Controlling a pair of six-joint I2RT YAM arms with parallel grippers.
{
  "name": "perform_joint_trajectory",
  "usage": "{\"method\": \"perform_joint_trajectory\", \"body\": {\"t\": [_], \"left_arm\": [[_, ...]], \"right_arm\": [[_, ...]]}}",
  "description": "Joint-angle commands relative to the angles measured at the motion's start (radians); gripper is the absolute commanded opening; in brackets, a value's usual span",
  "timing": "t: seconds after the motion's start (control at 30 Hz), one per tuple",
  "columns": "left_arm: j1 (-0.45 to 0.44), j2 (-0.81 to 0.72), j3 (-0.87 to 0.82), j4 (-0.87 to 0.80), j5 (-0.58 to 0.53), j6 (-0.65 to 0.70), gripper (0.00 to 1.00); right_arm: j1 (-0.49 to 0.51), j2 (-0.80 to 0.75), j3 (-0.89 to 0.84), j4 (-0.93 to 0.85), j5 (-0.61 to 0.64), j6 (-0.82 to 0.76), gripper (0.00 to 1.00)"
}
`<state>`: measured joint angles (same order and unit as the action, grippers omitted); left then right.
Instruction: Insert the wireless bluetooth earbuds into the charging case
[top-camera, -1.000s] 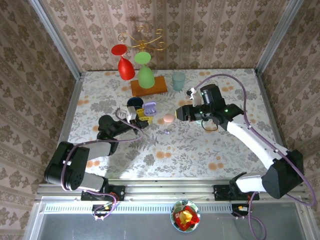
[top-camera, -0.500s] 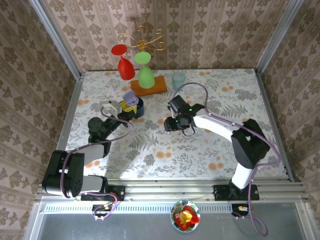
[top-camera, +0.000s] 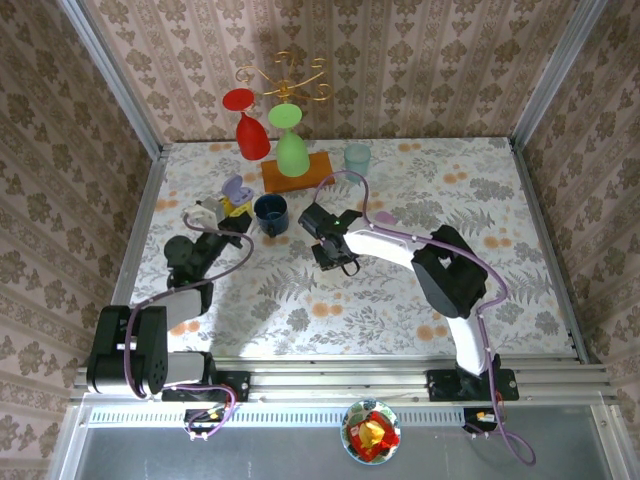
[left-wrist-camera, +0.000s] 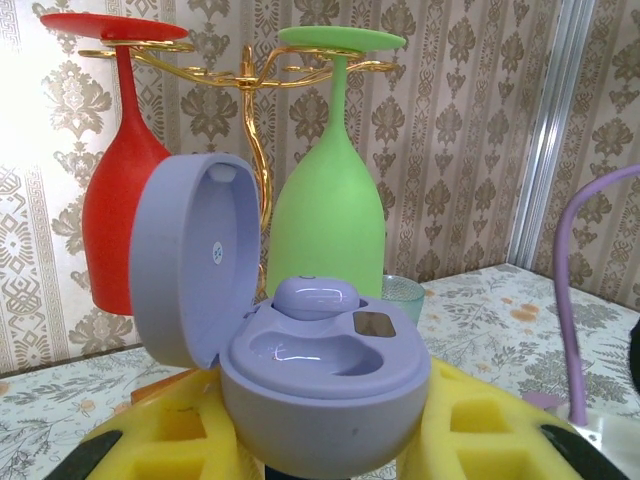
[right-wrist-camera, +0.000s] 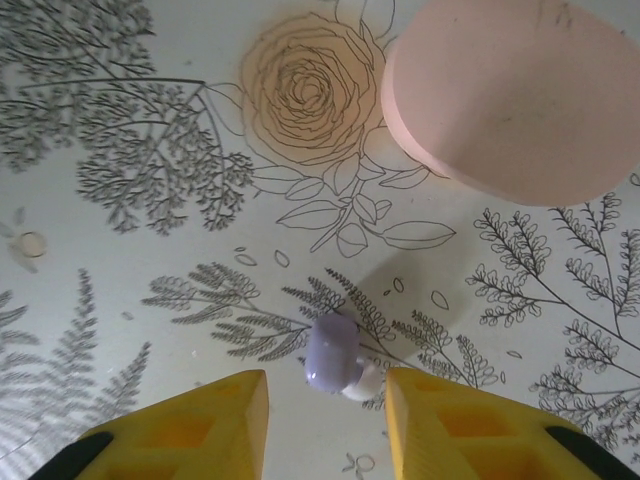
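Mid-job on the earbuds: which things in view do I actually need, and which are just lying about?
Job: lilac charging case, open, in the left gripper; seated lilac earbud inside it; loose lilac earbud on the table, between the jaws of the right gripper.

Lying about: pink case; dark blue cup; red glass and green glass on the gold rack; pale green cup.

We can read no text, label, brand or number; a tiny mark inside the charging case is illegible.
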<state>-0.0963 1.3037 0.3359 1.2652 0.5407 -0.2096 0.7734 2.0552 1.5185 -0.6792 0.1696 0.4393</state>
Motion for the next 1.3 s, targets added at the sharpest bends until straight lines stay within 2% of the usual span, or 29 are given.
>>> {"method": "perform_joint_trajectory", "body": {"t": [0.0,0.3,0.63,0.87,1.03,1.1,1.27], "left_arm": [[0.005,-0.024,-0.014,0.029,-0.009,-0.001,0.25],[0.002,-0.026,-0.011,0.028,0.008,0.001,0.25],[-0.005,-0.021,-0.007,0.028,0.033,0.001,0.25],[-0.008,-0.021,-0.006,0.029,0.035,0.003,0.25],[-0.008,-0.023,-0.006,0.029,0.032,0.006,0.25],[-0.008,-0.024,-0.007,0.028,0.03,0.004,0.25],[-0.008,-0.021,-0.006,0.029,0.028,0.003,0.26]], "right_arm": [[0.0,0.044,0.038,-0.051,0.045,-0.024,0.34],[-0.002,0.034,0.027,-0.069,0.032,-0.082,0.18],[-0.014,-0.048,-0.04,-0.196,-0.008,-0.275,0.18],[-0.013,-0.046,-0.083,-0.321,0.044,-0.341,0.19],[-0.011,-0.035,-0.088,-0.317,0.047,-0.328,0.24],[-0.008,-0.04,-0.083,-0.316,0.051,-0.316,0.34],[-0.006,-0.082,-0.09,-0.287,0.014,-0.269,0.47]]}}
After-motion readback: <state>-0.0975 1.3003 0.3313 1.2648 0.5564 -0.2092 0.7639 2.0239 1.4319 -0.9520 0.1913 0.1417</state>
